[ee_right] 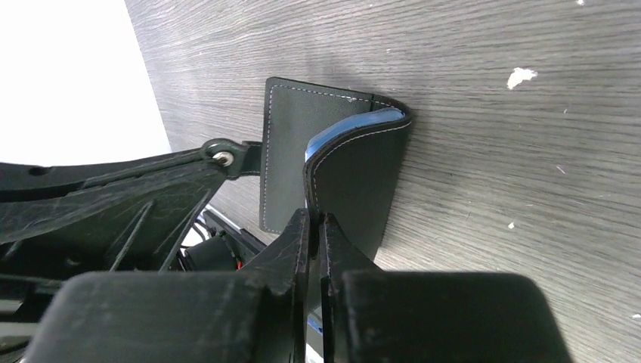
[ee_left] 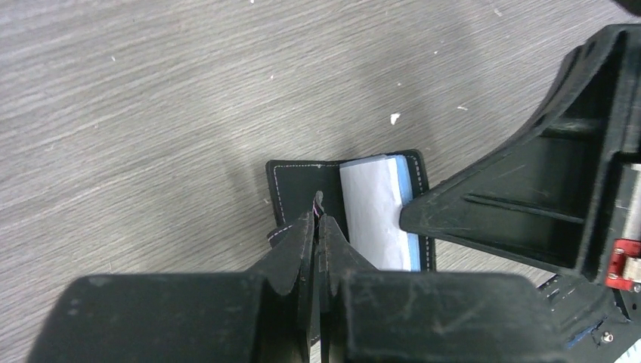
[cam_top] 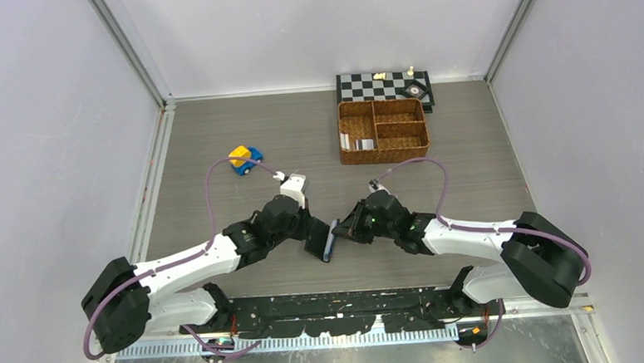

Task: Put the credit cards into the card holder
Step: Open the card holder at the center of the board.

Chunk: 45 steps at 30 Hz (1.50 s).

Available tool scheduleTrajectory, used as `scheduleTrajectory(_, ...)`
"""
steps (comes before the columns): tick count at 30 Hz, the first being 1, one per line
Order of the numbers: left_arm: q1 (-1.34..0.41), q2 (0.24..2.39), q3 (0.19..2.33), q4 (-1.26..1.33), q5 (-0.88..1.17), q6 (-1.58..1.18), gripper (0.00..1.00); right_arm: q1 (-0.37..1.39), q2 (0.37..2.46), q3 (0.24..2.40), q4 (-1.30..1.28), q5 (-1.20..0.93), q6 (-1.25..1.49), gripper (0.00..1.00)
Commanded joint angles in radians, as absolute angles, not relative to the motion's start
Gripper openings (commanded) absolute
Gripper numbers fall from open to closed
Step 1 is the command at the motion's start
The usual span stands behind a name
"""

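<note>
Grey table (cam_top: 216, 137) | left claw (ee_left: 317, 215), right claw (ee_right: 315, 219) clamped on card holder (ee_left: 295, 185) | left wrist alone shows white insert (ee_left: 370, 212)

Worktop (cam_top: 216, 129), grey wood-grain: brown wicker divided basket (cam_top: 382, 156) just right of centre towards the back, chequered board (cam_top: 372, 86) behind it, yellow-blue toy car (cam_top: 244, 161) at left.

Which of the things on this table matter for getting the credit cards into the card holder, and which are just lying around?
For the job:
card holder, pinched by the left end effector and the right end effector
credit cards, in the wicker basket

Just lying about:
toy car
chessboard with its pieces
</note>
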<state>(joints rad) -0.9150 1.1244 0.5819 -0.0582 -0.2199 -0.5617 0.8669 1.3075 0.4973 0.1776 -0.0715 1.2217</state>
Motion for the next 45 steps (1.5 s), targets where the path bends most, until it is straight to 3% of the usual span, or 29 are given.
scheduleTrajectory(1, -0.896, 1.149, 0.561, -0.033, -0.171, -0.592, 0.0, 0.875, 1.326, 0.495, 0.221, -0.077, 1.22, 0.1)
scheduleTrajectory(29, -0.884, 1.166, 0.55, -0.019, -0.14, -0.599, 0.0, 0.884, 1.369, 0.499, 0.291, -0.106, 1.208, 0.18)
scheduleTrajectory(35, -0.882, 1.161, 0.551, -0.03, -0.15, -0.599, 0.0, 0.883, 1.381, 0.501, 0.267, -0.097, 1.211, 0.08)
scheduleTrajectory(41, -0.87, 1.135, 0.554, -0.092, -0.207, -0.595, 0.0, 0.884, 1.334, 0.496, 0.094, -0.03, 1.188, 0.06)
scheduleTrajectory(45, -0.852, 1.109, 0.559, -0.124, -0.194, -0.594, 0.14, 0.883, 1.28, 0.491, 0.011, -0.003, 1.164, 0.07)
